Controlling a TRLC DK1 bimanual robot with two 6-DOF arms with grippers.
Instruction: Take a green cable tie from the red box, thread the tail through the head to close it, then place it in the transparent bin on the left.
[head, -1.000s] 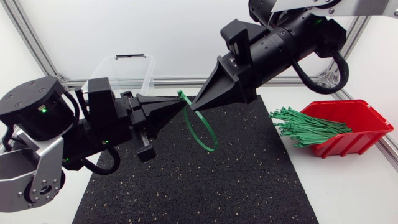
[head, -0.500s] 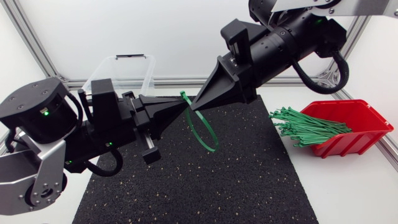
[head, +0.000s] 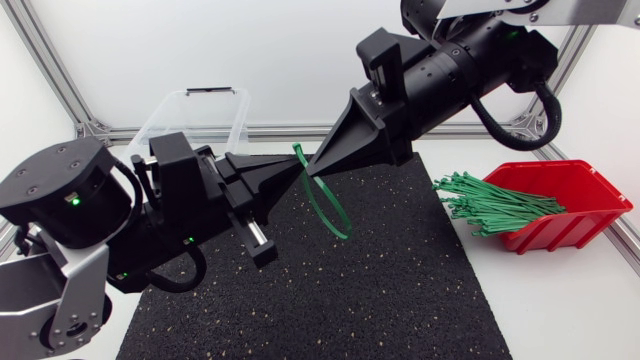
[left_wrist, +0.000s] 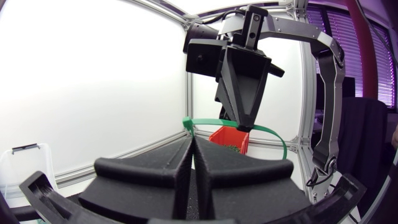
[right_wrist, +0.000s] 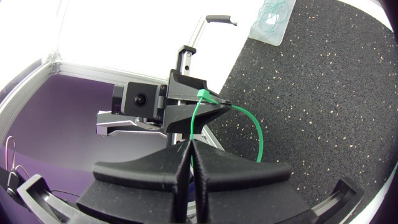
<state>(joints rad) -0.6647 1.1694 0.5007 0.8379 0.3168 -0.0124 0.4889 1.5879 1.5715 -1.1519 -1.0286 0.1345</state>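
- The green cable tie (head: 299, 153) is being held in the air at the spot where the two gripper tips are meeting, and its loop is hanging below them over the black mat (head: 380, 285).
- The left gripper (head: 296, 168) is being kept pressed together on the tie close to its head (the head is sticking up just past the fingertips).
- The right gripper (head: 313, 173) is being kept pinched on the band just beside the left gripper, almost tip to tip with it. In the right wrist view the green band is being shown rising from between its fingers.
- The red box (head: 588, 195) is being seen well apart from both grippers, out on the right arm's side, with a bundle of green ties (head: 490, 203) spilling over its rim towards the mat.
- The transparent bin (head: 195, 115) is being seen behind the left gripper, beside the left arm, with a few looped green ties (right_wrist: 272, 14) lying in it.
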